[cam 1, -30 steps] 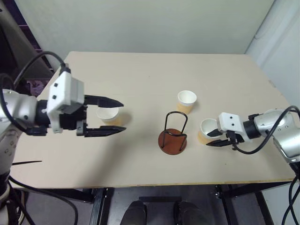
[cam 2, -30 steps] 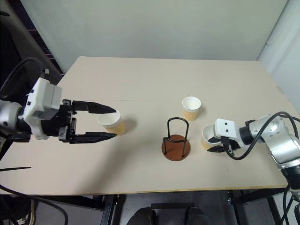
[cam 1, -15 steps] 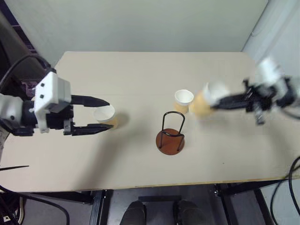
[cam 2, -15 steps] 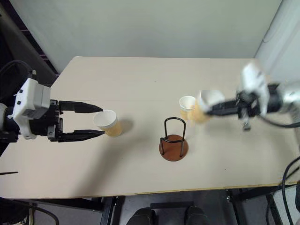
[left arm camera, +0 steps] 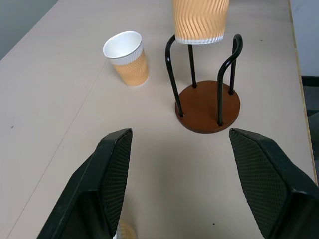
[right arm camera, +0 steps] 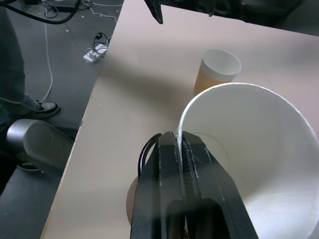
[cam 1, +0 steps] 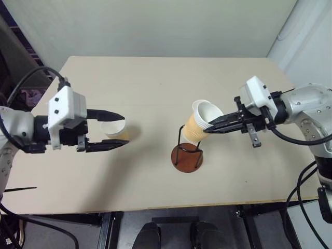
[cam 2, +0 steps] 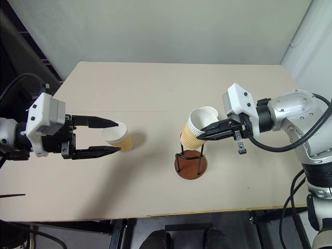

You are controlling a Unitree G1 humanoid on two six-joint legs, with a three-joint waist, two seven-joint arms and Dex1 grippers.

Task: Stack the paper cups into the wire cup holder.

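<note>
right hand (cam 1: 211,125) pinching rim of tilted cup (cam 1: 199,122) above holder (cam 1: 188,152), left hand (cam 1: 115,132) open in the air well above second cup (cam 1: 114,130) on desk (cam 1: 155,88), not gripping

**Left eye view, centre:** the held cup (cam 1: 199,124) is covering the top of the wire cup holder (cam 1: 187,157) and hiding the far cup (left arm camera: 127,59) behind it.

**Left of centre:** the upper finger of the left gripper (cam 1: 125,129) is crossing the rim of the near cup (cam 1: 113,129).

**Left wrist view:** the frame edge is cutting off the held cup's upper part and leaving just a sliver of the near cup.

**Right wrist view:** the right gripper (right arm camera: 179,138) and the held cup are masking most of the holder. The edge is cropping a person's leg (right arm camera: 12,64).
</note>
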